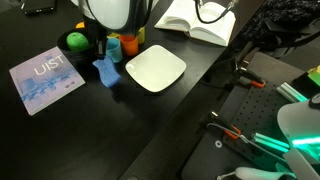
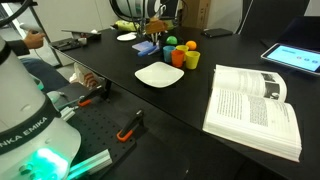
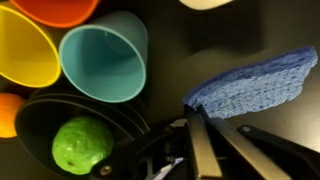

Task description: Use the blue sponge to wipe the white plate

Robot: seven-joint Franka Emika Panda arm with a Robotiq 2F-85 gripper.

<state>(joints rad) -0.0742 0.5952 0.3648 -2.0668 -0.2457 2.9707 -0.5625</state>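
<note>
pincer [image 3: 220, 124]: fingers nearly shut, gripping the blue sponge's near edge.
lime [image 3: 80, 142]: in a dark bowl [image 3: 30, 125], far left.
light-blue cup [image 3: 100, 62]: mouth facing the wrist camera.
blue sponge [image 3: 255, 82]: held above the black worktop [image 1: 60, 130], beside the cup.
white plate [image 1: 155, 70]: bare, near the sponge, not touching it.

The arm [image 1: 112, 12] reaches down low — its pincer [image 3: 218, 122] held with fingers nearly shut on the sponge.
</note>
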